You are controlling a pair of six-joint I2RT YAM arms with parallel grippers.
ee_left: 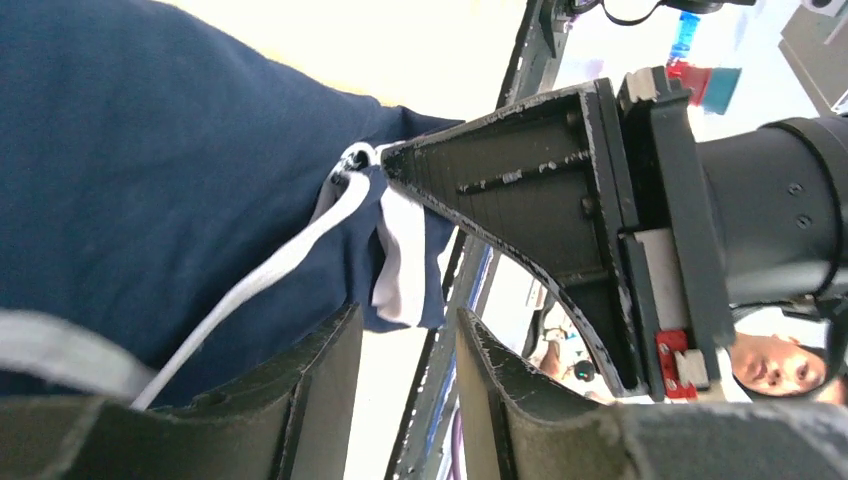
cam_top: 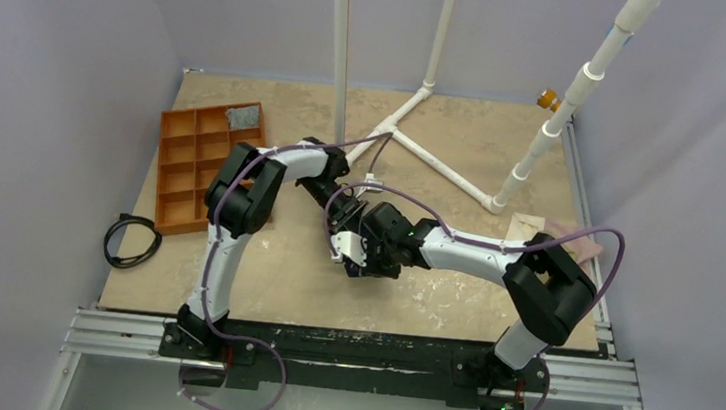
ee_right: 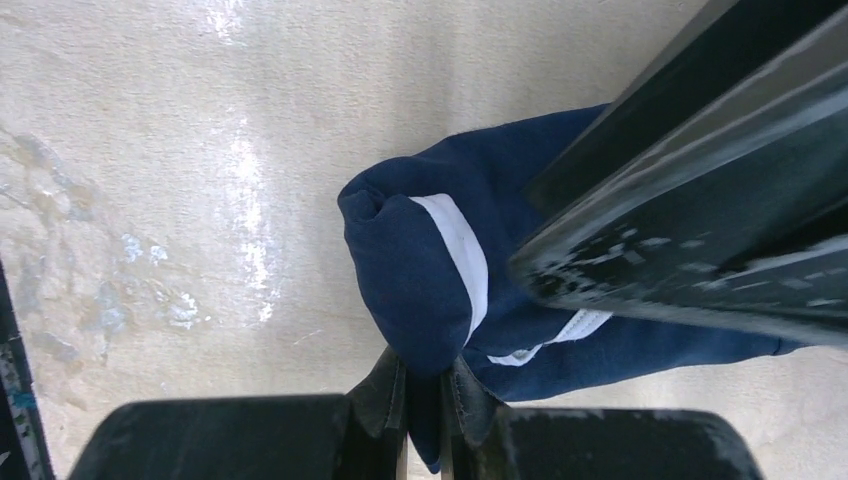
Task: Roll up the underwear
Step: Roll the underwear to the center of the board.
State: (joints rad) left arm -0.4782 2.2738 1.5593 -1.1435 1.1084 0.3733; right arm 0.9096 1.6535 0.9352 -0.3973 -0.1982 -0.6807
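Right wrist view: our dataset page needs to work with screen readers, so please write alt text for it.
The right claw is shut on a bunched fold of navy-blue cloth underwear with white trim, seen against a pale scuffed tabletop. A black bar-shaped machine part crosses the upper right corner.

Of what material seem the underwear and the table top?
The underwear is soft matte knit cloth, perhaps cotton: it bunches in rounded folds. The table top is hard pale board, perhaps coated wood: shiny worn patches.
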